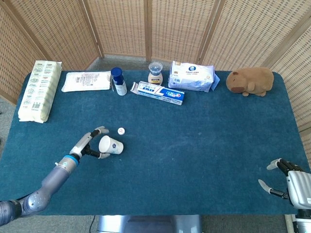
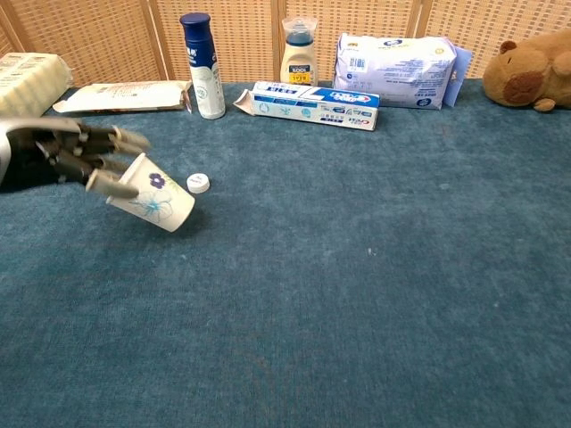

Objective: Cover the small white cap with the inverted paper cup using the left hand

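The small white cap (image 1: 121, 130) (image 2: 198, 183) lies on the blue table cloth, uncovered. Just left of it is the paper cup (image 1: 111, 145) (image 2: 152, 194), white with a blue flower print, tilted with its base pointing right and down and its mouth toward my left hand. My left hand (image 1: 90, 143) (image 2: 62, 156) holds the cup at its rim end, fingers over and under it. The cup's base is a short way from the cap and does not touch it. My right hand (image 1: 286, 178) rests at the table's near right corner, fingers apart, holding nothing.
Along the far edge stand a blue spray bottle (image 1: 117, 80), a small jar (image 1: 155, 73), a toothpaste box (image 1: 160, 91), a wipes pack (image 1: 192, 76) and a plush capybara (image 1: 250, 81). Two flat packs (image 1: 86, 81) (image 1: 40, 90) lie at the far left.
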Robot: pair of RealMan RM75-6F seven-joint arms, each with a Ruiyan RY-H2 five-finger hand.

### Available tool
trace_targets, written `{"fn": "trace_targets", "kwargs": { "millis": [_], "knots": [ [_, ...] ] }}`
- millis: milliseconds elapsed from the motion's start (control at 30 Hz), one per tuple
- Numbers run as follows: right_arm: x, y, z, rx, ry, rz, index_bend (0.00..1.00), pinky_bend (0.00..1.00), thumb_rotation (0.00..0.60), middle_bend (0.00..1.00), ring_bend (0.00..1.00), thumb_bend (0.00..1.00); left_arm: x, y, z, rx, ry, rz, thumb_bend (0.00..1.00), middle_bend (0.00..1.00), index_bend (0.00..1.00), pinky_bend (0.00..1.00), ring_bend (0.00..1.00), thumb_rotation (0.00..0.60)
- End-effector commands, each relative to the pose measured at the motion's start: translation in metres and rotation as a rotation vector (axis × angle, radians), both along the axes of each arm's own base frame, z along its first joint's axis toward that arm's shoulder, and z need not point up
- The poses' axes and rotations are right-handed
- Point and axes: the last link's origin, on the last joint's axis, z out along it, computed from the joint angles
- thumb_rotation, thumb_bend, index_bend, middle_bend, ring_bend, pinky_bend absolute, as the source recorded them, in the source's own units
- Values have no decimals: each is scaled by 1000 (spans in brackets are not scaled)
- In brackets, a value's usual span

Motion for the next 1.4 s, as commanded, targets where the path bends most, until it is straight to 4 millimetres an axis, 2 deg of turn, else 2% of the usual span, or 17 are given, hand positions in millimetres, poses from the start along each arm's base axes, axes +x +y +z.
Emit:
{"fn": "trace_targets", "kwargs": {
  "millis": [33, 200, 300, 400, 533, 633, 767, 900, 1000, 1400],
  "knots": [
    [0, 0, 1, -3, 0, 1, 442, 415, 407, 388, 397, 261, 7, 10, 20, 86, 9, -33, 52, 0, 0, 0, 0, 533],
    [0, 0, 2, -10, -3, 1, 442, 415, 409, 388, 396, 262, 14, 11, 39, 150, 101, -120, 50, 0, 0, 0, 0, 527],
    [-1, 1, 1, -10, -5, 0, 442, 415, 409, 388, 397, 262, 17, 2, 46, 160, 220, -213, 54, 0, 1, 0, 0, 529],
    [-1, 0, 1, -8, -8, 1, 442, 416, 409, 388, 397, 261, 16, -7, 46, 142, 323, -288, 83, 0, 46, 0, 0, 525],
    [-1, 1, 1, -10, -11, 4, 442, 416, 411, 388, 396, 260, 14, -14, 38, 94, 502, -400, 204, 0, 131, 0, 0, 531],
    [-2, 1, 2, -13, -13, 3, 442, 416, 412, 388, 396, 261, 15, -15, 30, 83, 599, -456, 236, 0, 133, 0, 0, 535],
    [-3, 3, 3, -16, -11, -2, 442, 416, 411, 388, 396, 261, 20, -16, 14, 85, 686, -508, 243, 0, 134, 0, 0, 537],
    [-4, 4, 5, -22, -10, -4, 442, 417, 411, 388, 397, 261, 26, -16, -8, 61, 735, -540, 245, 0, 191, 0, 0, 533],
    [-5, 6, 7, -26, -9, -10, 442, 417, 409, 388, 396, 261, 30, -15, -18, 55, 784, -562, 256, 0, 213, 0, 0, 537],
    [-9, 9, 12, -43, -6, -26, 442, 418, 410, 388, 396, 261, 36, -14, -34, 47, 859, -547, 258, 0, 214, 0, 0, 536]
  ]
}}
